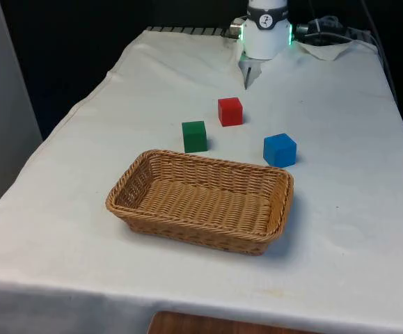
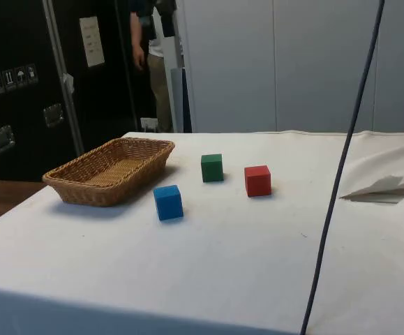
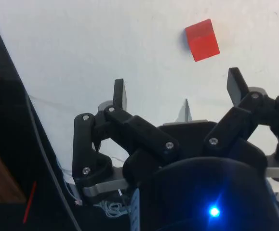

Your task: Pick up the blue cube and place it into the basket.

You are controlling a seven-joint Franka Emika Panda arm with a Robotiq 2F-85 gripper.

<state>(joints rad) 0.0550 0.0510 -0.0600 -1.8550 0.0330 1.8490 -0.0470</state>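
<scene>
Since the blue cube (image 1: 280, 150) sits just beside the basket (image 1: 145, 213) rim, I judge a careless descent could nudge the wicker, or drift onto the green cube (image 1: 194, 136) or red cube (image 1: 230, 111) behind. Farthest back, my gripper (image 3: 180, 94) hangs spread wide, empty, touching nothing.

Red cube (image 1: 230, 111) and green cube (image 1: 194, 136) on white-clothed bench (image 1: 340, 236), near each other, apart, both upright; person (image 2: 154, 56) standing beyond bench's far end in side view; black cable (image 2: 338, 181) hanging across foreground there.
</scene>
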